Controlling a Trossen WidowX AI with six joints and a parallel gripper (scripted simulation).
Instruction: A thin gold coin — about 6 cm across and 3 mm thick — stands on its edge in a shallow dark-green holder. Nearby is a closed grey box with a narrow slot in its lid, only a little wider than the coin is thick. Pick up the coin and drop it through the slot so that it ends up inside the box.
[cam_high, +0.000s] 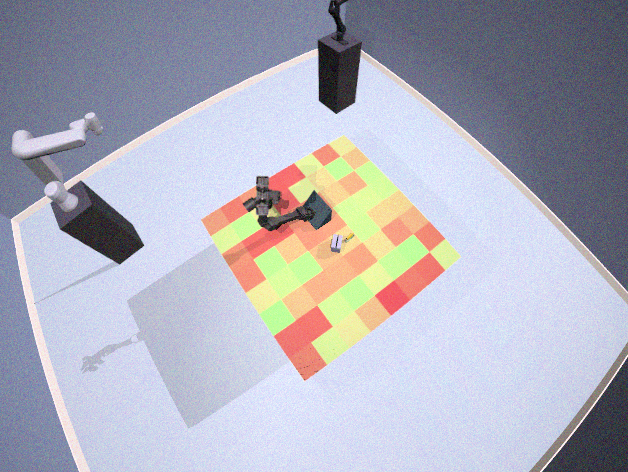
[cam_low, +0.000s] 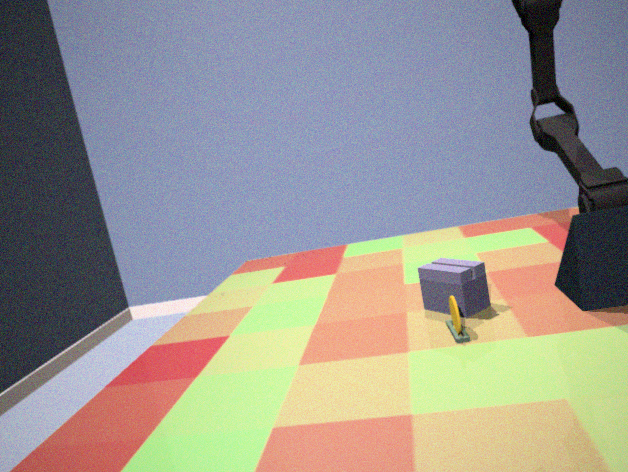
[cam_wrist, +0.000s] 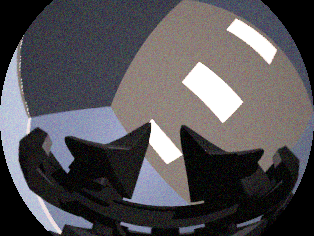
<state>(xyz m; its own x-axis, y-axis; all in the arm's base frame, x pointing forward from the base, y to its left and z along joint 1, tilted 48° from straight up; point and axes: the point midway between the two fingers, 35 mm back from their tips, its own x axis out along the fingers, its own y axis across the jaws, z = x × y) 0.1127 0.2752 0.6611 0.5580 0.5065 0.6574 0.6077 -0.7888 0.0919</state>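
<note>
The gold coin (cam_high: 349, 237) (cam_low: 454, 313) stands on its edge in the dark-green holder (cam_low: 461, 339). The closed grey box (cam_high: 335, 246) (cam_low: 440, 295) stands close beside it, with the narrow slot running across its lid. My gripper (cam_wrist: 166, 127) is partly open, with a gap between the two black fingertips and nothing in it. In the wrist view it points up at ceiling and walls, far from coin and box. In the top view the fingers are too small to make out, and in the exterior view the gripper is out of frame.
My arm (cam_high: 286, 218) (cam_low: 542, 65) rises from a dark block (cam_high: 318, 210) (cam_low: 593, 263) near the box. All stand on a patchwork top (cam_high: 304, 324) (cam_low: 350, 390) of red, orange, yellow and green squares. Two other arms stand on dark pedestals (cam_high: 96, 223) (cam_high: 337, 76) farther off.
</note>
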